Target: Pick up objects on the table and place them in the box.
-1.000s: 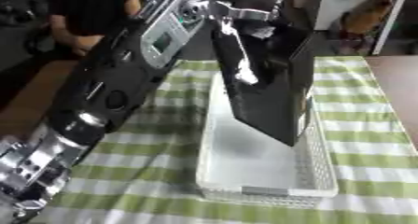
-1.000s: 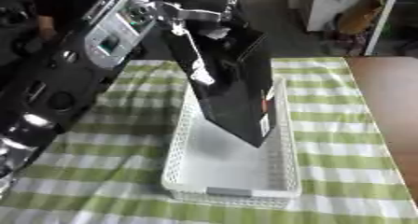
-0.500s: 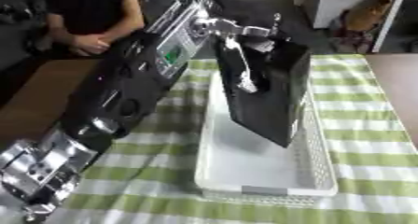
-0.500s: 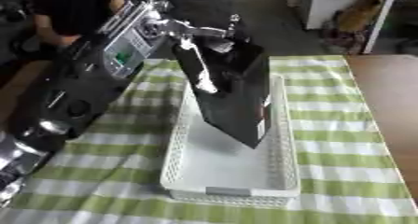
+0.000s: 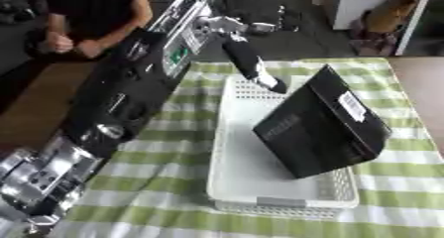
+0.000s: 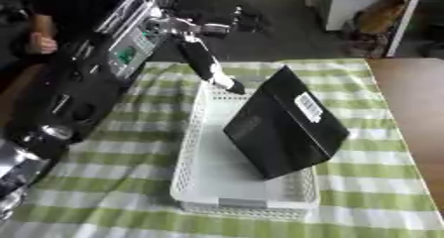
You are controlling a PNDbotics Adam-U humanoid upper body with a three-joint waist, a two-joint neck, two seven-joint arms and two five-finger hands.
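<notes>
Even, moderate light; soft blur throughout. Far background dim. Faint shadow inside the basket (image 5: 227, 148).

A black box (image 5: 321, 125) with a white label leans in a white mesh basket (image 5: 234, 182) on a green-and-white striped cloth (image 5: 147, 172), brown tabletop (image 6: 416, 103) showing at the right, while the black, silver-jointed left hand (image 5: 247, 58) ends in a white-tipped finger.

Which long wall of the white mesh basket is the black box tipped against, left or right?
The right wall, far from the left robot hand. The black rectangular box sits tilted, its upper part overhanging that rim.
</notes>
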